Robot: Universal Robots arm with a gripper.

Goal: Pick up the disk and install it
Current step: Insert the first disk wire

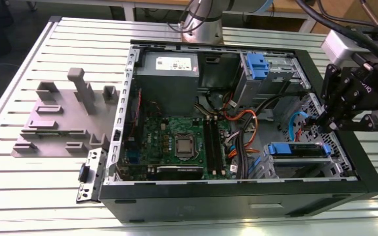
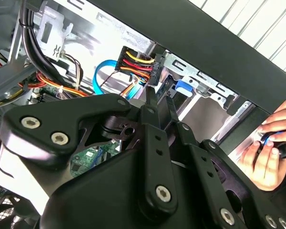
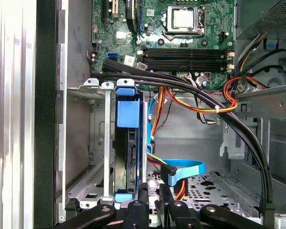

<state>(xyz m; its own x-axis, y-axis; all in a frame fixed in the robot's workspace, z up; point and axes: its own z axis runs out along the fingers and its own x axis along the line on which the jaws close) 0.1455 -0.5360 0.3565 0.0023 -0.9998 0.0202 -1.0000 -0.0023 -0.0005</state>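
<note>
One disk (image 1: pixel 299 149) is sitting in the lower drive cage of the open computer case (image 1: pixel 241 189), in the corner toward the exterior view's right. I am watching it from my remote station. In the first wrist view it is standing on edge between the cage's metal walls, with a blue rail showing at each end.

I am holding the gripper (image 1: pixel 327 120) over that same corner, just inside the case wall and close to the near end of the disk (I cannot tell whether it is touching). Its fingers (image 2: pixel 151 102) are part open, and nothing is lying between them.

A flat blue cable (image 3: pixel 186 169) is curling across the case floor just beside the disk. A bundle of orange, red and yellow wires (image 3: pixel 214 107) is looping above it, toward the motherboard (image 1: pixel 175 142). A second blue clip (image 1: pixel 258 64) is sitting in the upper cage at the far side of the case.

The case is lying on a slatted metal desk (image 1: pixel 38 187). A grey holder (image 1: pixel 57 123) is standing on the desk, well apart from the case toward the exterior view's left. In the second wrist view a person's hand (image 2: pixel 269 145) is resting outside the case wall.
</note>
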